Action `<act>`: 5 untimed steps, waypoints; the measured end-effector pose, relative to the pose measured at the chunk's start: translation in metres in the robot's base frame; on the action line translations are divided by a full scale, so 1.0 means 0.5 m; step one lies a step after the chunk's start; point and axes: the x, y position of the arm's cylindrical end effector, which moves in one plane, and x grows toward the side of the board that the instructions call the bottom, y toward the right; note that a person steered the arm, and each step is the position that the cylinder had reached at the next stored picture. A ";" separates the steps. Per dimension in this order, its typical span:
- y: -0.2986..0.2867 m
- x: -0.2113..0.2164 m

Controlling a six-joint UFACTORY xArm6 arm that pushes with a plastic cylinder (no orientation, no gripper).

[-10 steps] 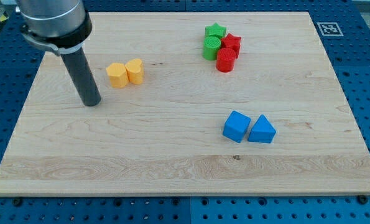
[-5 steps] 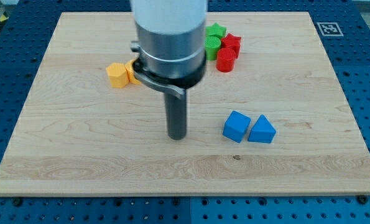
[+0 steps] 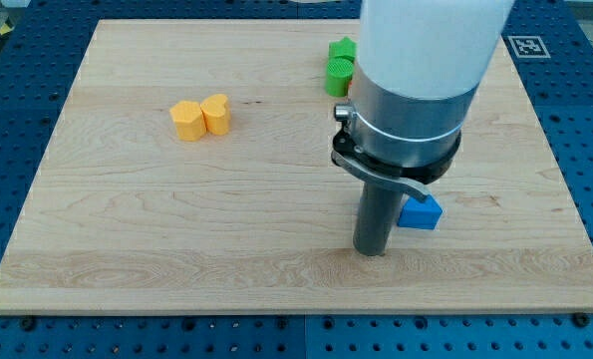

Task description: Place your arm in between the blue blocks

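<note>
My tip (image 3: 371, 250) rests on the wooden board at the view's lower middle, just below and left of where the blue blocks lie. The rod and arm body hide the blue cube completely. Only the lower right part of the blue triangular block (image 3: 423, 212) shows, just right of the rod. I cannot tell whether the rod touches either blue block.
Two orange blocks (image 3: 200, 117) sit together at the view's upper left. Two green blocks (image 3: 340, 66) show at the view's top, partly behind the arm; the red blocks are hidden by it. The board's bottom edge (image 3: 296, 313) runs close below my tip.
My tip has swept from the view's left, past the orange blocks, rightward and downward across the board to just below the blue blocks. The arm now covers the blue cube and the red blocks.
</note>
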 end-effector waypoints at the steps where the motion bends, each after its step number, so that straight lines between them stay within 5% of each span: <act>1: 0.000 0.000; 5: 0.009 -0.085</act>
